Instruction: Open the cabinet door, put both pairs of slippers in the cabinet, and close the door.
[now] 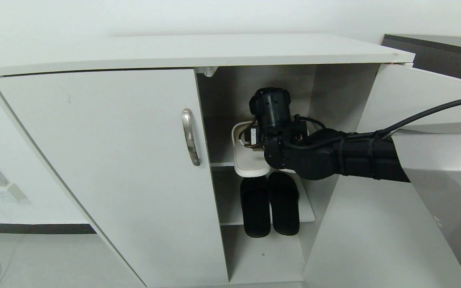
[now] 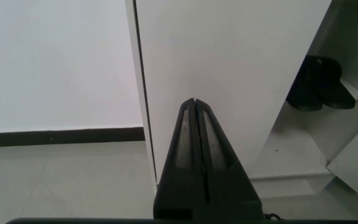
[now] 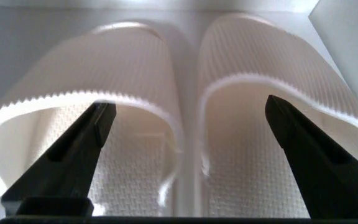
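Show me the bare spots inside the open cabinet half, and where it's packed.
Free: the cabinet floor beneath the black slippers, bare; narrow strips of their shelf on either side. Crowded: the upper shelf, where the white slippers and the right gripper, fingers open over them, fill the middle.

Bare indoor room: white cabinet [image 1: 94, 160], wall socket [image 1: 4, 193]

Head camera above the cabinet [image 1: 94, 168]; left wrist low outside; right wrist close upon white slippers [image 3: 247, 99].
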